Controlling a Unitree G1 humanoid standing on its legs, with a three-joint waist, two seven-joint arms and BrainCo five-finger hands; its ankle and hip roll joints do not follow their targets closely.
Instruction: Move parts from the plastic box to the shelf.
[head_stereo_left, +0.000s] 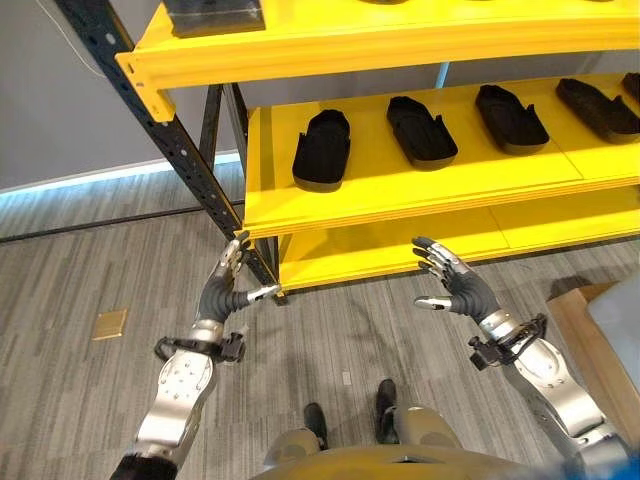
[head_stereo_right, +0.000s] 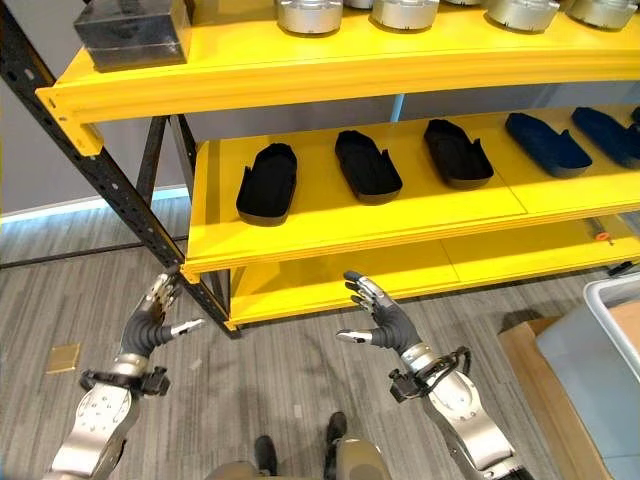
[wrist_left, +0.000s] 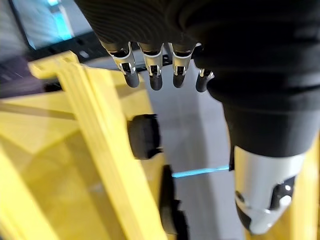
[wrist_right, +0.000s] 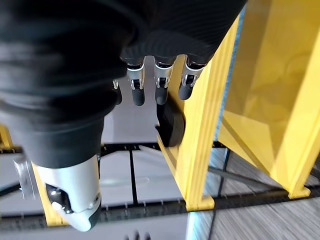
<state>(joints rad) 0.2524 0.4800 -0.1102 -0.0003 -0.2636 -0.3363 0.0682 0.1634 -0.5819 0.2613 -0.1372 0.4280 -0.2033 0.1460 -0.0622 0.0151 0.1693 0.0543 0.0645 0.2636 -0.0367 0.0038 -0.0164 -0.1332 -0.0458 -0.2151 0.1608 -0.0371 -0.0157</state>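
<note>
Left hand (head_stereo_left: 222, 290): raised in front of the shelf's dark corner post (head_stereo_left: 170, 150), fingers straight and spread, thumb out to the side, nothing in it. Its wrist view gives the same reading: fingers (wrist_left: 152, 75) extended, clear of the yellow shelf edge.

Yellow shelf (head_stereo_right: 330, 235): three levels visible. Top level carries a dark rectangular block (head_stereo_right: 135, 35) at its left end and a row of round silver parts (head_stereo_right: 310, 15) further right. Middle level carries a row of black elongated parts (head_stereo_right: 268, 182) lying flat, spaced apart, none touching; the rightmost ones look dark blue. Bottom level bare where visible.

Right hand (head_stereo_right: 385, 325): held up before the bottom level, below the black parts, fingers straight and relaxed, thumb apart, nothing in it. Its wrist view agrees, fingers (wrist_right: 161, 82) loose.

Plastic box (head_stereo_right: 600, 350): pale grey, at the far right edge on the floor side, resting on a brown board (head_stereo_right: 535, 385). Contents cannot be made out.
</note>
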